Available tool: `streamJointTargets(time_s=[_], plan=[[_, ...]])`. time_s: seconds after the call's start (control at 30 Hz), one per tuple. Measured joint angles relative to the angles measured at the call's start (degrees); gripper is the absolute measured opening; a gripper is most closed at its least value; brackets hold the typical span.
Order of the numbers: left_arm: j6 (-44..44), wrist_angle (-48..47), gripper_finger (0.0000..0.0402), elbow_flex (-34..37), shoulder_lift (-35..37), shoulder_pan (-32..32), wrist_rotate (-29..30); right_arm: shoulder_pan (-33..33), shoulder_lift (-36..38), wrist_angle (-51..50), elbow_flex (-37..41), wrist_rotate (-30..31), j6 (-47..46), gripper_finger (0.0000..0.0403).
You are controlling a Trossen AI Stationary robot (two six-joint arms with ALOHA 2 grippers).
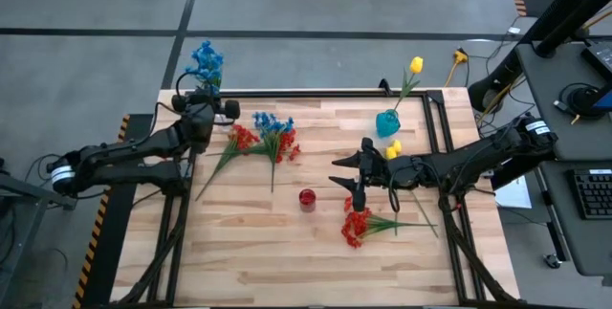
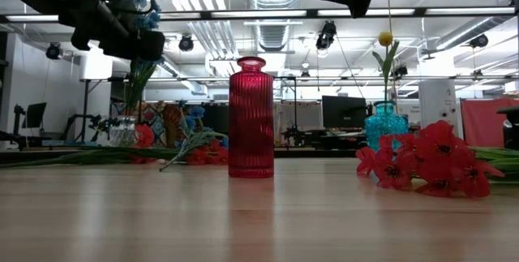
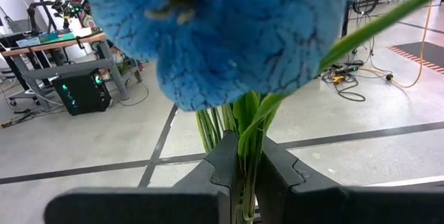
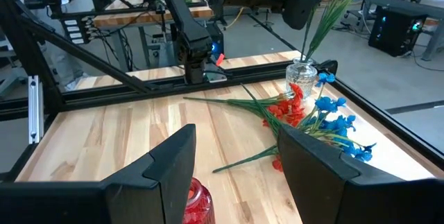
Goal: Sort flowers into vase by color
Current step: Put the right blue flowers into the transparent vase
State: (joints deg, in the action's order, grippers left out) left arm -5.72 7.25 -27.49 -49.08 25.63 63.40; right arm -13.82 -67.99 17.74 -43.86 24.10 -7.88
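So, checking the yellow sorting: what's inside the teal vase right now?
The teal vase holds one yellow flower upright on its stem. Its water level or base can't be seen, and two more yellow buds lie beside it.

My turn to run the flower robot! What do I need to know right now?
Left gripper: shut on the blue flower, over the clear vase at the table's far left corner.
Right gripper: open, empty, above the red vase mid-table.
Done: one yellow flower stands in the teal vase.
Left: mixed red and blue sprigs lying left of centre, red flowers near the right gripper, two yellow buds by the teal vase.
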Motion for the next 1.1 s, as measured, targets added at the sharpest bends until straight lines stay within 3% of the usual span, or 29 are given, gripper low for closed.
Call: streamJointTargets(time_s=[0.4, 0.87, 1.1], plan=[[-0.91, -0.6, 0.0029, 0.0, 0.07, 0.0, 0.01, 0.0, 0.0, 0.01, 0.0, -0.01, 0.12, 0.0196], [-2.74, -3.03, 0.0125, 0.0, 0.62, -0.09, -0.01, 0.0, 0.02, 0.02, 0.0, 0.0, 0.15, 0.0196], [-7.06, -9.83, 0.0175, -0.01, 3.04, -0.07, -1.72, -0.01, 0.02, 0.04, 0.0, 0.0, 0.36, 0.0196]])
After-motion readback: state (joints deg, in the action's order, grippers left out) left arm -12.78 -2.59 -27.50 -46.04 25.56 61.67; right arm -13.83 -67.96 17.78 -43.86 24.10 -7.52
